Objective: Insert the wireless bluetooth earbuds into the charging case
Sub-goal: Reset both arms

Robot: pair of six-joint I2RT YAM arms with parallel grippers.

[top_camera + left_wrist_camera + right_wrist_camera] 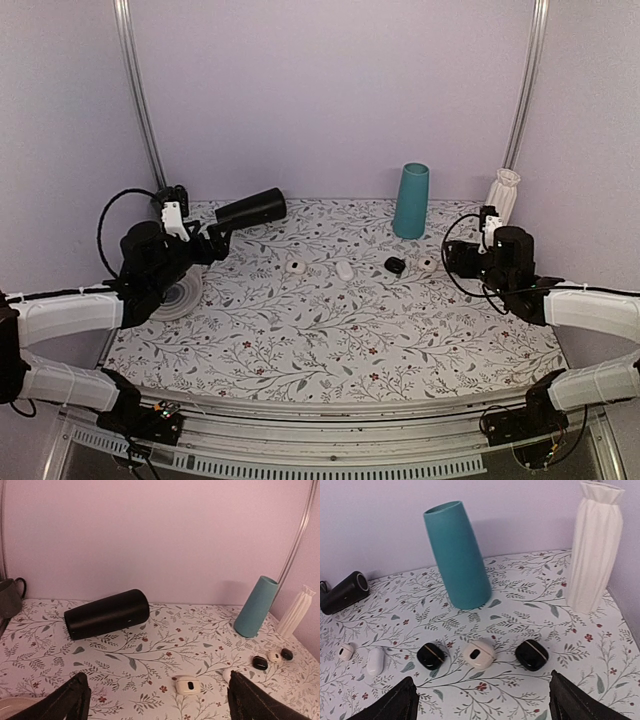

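- Two grippers, both spread wide and holding nothing. The left gripper (157, 690) hangs over the table's left side, and the right gripper (481, 692) sits low over the right.
- Just ahead of the right gripper sit a black lump (431, 655), a white round piece (479, 653) and a second lump (531, 654), all in a row. A careless drop here could scatter all three, I'd say.
- Further left, on the open middle of the table (330, 340), lies the case (345, 270), touching nothing.
- It lies flat, long axis roughly front to back across the table. The lid looks shut, and the hinge side is too small to tell.
- Risk: glossy and tiny, it could squirt out of closing fingers or skid away.
- Risk: a smaller white piece (295, 267) sits near its left side and is easy to grab by mistake.
- The teal vase (457, 555) stands behind the lumps, so a wide swing might tip it.
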